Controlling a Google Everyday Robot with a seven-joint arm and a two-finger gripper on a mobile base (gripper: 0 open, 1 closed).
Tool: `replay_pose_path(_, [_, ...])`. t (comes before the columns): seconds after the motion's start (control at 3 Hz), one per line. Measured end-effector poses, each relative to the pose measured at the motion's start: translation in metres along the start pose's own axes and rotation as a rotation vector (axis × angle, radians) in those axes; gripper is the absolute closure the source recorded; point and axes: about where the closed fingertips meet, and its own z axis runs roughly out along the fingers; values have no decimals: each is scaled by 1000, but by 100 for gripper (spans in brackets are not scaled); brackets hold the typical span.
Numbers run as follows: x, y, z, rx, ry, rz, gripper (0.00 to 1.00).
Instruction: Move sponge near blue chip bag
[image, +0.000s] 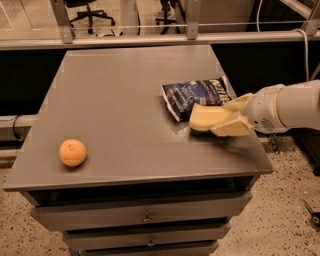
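The pale yellow sponge (204, 117) sits low over the table, just in front of the blue chip bag (195, 95) and touching or nearly touching its front edge. The bag lies flat at the right side of the table, dark blue with white lettering. My gripper (221, 118) reaches in from the right on a white arm. Its cream fingers (231, 128) are shut on the sponge's right end. Whether the sponge rests on the table or hangs just above it is not clear.
A round orange fruit (72, 152) lies near the front left corner of the grey table (115, 100). Drawers run under the front edge. A railing and office chairs stand behind the table. The table's right edge is close under my arm.
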Motion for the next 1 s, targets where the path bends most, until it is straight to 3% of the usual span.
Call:
replay_pose_path(0.33, [2,4,4,-2,14,19,75])
replay_pose_path(0.67, [0,5,5,-5,19,31,37])
replay_pose_path(1.0, [-1,6,4,-6,19,34,14])
